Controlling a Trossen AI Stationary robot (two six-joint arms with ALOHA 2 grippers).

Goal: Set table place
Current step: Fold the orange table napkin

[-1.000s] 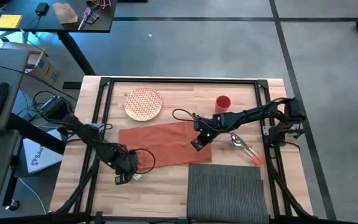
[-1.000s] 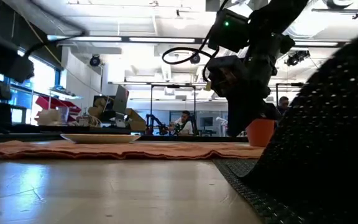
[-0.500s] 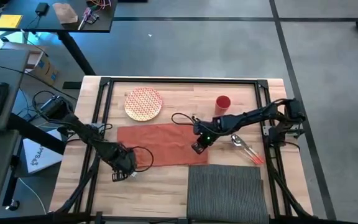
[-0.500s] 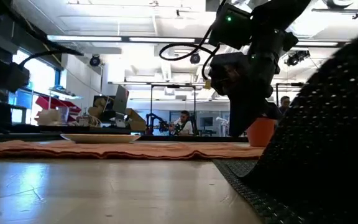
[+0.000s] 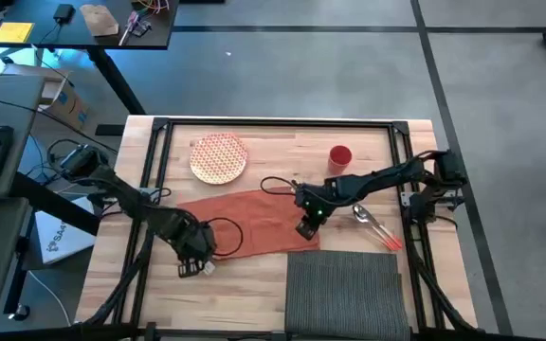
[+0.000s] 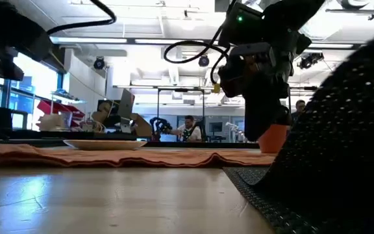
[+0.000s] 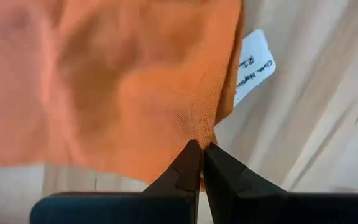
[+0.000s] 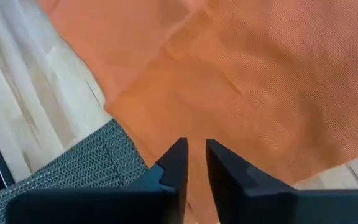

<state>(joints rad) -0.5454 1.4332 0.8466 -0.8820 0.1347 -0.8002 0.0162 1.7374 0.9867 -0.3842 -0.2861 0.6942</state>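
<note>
- Since the earlier frames, the orange napkin [image 5: 249, 220] has narrowed: its left edge has been drawn rightward and lifted, and in the low view a raised fold now shows at the picture's left edge.
- Left gripper [image 5: 197, 254] has shifted right along the near-left part of the table [image 5: 254, 294]; its fingers [image 7: 194, 163] are clenched on the napkin's edge, cloth pinched between the tips. A white tag [image 7: 252, 64] with handwriting lies on the planks beside that edge.
- Right gripper [image 5: 305, 228] has moved slightly toward the near side. It sits at the napkin's right near corner, with a narrow gap between the fingers [image 8: 178, 163] and orange cloth running into that gap; grasp judged as on the napkin.
- Placemat [image 5: 347, 292], dark grey and ribbed, lies flat at the near right of the table, unchanged; its far left corner is just beside the right gripper.
- Patterned plate [image 5: 219, 157] rests at the far left, just beyond the napkin, unchanged.
- Red cup [image 5: 339, 156] stands at the far right, apart from the napkin.
- Spoon [image 5: 360, 214] and red-handled utensils [image 5: 387, 235] lie right of the napkin, beyond the placemat.
- Low view: the placemat's near edge blocks the right side, and a dark arm [image 6: 265, 71] hides part of the cup.
</note>
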